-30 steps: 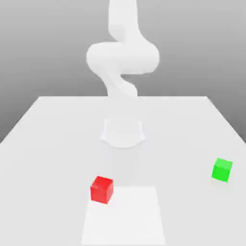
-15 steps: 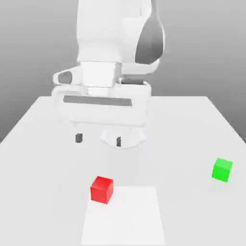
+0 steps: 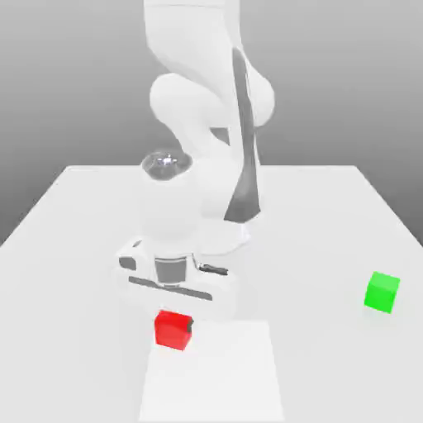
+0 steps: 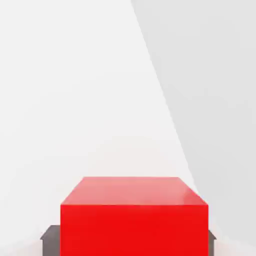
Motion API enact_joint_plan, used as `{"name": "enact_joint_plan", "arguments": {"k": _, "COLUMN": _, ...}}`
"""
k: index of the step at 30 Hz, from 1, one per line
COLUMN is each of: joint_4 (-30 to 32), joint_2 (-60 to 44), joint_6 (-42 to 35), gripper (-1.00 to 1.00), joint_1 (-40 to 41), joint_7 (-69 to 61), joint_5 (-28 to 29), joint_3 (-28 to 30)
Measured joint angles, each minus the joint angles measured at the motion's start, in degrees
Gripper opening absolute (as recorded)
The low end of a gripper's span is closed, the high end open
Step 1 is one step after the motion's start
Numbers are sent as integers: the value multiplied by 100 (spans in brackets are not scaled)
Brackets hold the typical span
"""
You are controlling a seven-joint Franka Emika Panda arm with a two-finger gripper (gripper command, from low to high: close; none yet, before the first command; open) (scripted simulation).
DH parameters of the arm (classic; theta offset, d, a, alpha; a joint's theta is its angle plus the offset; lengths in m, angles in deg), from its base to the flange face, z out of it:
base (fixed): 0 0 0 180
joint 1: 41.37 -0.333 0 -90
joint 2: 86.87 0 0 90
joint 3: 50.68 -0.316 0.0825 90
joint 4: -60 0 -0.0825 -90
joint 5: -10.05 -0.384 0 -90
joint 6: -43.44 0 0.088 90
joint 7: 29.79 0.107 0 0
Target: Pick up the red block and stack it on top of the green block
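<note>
My gripper (image 3: 175,324) has dropped from well above the table (image 3: 74,215) and clamped narrow on the red block (image 3: 172,330), which sits on the pale square (so lifting comes next, I judge). The block partly hides the fingertips. Far off at the exterior view's right, the green block (image 3: 382,292) waits.

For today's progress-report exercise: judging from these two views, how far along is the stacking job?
Done: the gripper is down over the red block, dark fingers at both its sides and shut on it. In hand: the grasp; the block sits on the table, not lifted. Left: raise it, carry it toward the exterior view's right and set it on the green block, whose top is bare.
</note>
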Motion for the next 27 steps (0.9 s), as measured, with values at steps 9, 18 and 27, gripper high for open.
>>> {"name": "enact_joint_plan", "arguments": {"k": 9, "joint_4": 187, "joint_2": 1311, "joint_6": -1126, "gripper": -100, "joint_1": 1, "joint_7": 120, "joint_5": 171, "joint_3": 45}}
{"name": "enact_joint_plan", "arguments": {"k": 18, "joint_4": -119, "joint_2": 1534, "joint_6": -1648, "gripper": -100, "joint_1": -1456, "joint_7": -324, "joint_5": 28, "joint_3": -852}}
{"name": "enact_joint_plan", "arguments": {"k": 27, "joint_4": -504, "joint_2": 1536, "joint_6": -2023, "gripper": -100, "joint_1": -3070, "joint_7": -831, "joint_5": -133, "joint_3": -1845}}
